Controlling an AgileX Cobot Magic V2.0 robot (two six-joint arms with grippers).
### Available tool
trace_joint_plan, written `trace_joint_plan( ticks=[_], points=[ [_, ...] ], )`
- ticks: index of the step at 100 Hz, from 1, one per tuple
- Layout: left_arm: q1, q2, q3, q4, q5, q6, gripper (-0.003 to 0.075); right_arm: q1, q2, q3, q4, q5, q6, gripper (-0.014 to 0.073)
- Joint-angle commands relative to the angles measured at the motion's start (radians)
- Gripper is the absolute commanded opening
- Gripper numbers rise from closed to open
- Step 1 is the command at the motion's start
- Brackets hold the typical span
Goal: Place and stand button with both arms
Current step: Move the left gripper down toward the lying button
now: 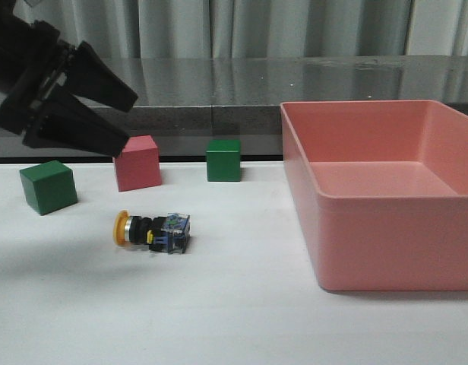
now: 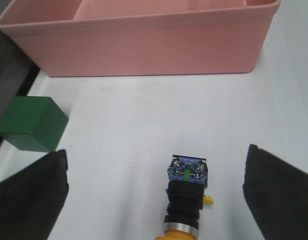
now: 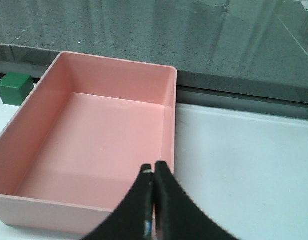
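The button (image 1: 153, 230) lies on its side on the white table, yellow cap to the left, clear-bluish base to the right. It also shows in the left wrist view (image 2: 186, 195), between the spread fingers and touching neither. My left gripper (image 1: 124, 122) is open and empty, raised above and to the left of the button; in its wrist view the left gripper (image 2: 156, 192) has its fingers wide apart. My right gripper (image 3: 153, 168) is shut and empty, above the near rim of the pink bin (image 3: 94, 145). It is out of the front view.
A large pink bin (image 1: 386, 190) fills the right side. A green cube (image 1: 48, 186) stands at the left, a pink cube (image 1: 138, 163) behind the button, another green cube (image 1: 222, 160) further right. That cube also shows in the left wrist view (image 2: 31, 123).
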Motion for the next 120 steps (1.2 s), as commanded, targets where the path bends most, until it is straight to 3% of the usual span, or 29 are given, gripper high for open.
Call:
trace_joint_plan(
  ticks=[1, 48, 74, 100, 120],
  points=[
    [0.002, 0.01, -0.018, -0.08, 0.071, 0.009, 0.067, -0.002, 0.006, -0.025, 0.008, -0.068, -0.001, -0.0076],
    [0.002, 0.091, -0.018, -0.082, 0.103, 0.009, 0.0668, -0.002, 0.006, -0.025, 0.008, -0.068, -0.001, -0.0076],
    [0.002, 0.103, -0.018, 0.037, 0.067, 0.009, 0.0599, -0.002, 0.006, -0.025, 0.008, -0.067, -0.001, -0.0076],
    [0.002, 0.17, -0.02, 0.014, 0.058, 0.051, 0.0518, -0.002, 0.006, -0.025, 0.008, -0.067, -0.001, -0.0076],
    [0.002, 0.221, -0.022, -0.116, 0.036, 0.119, 0.051, -0.002, 0.006, -0.025, 0.008, -0.064, -0.001, -0.0076]
  ],
)
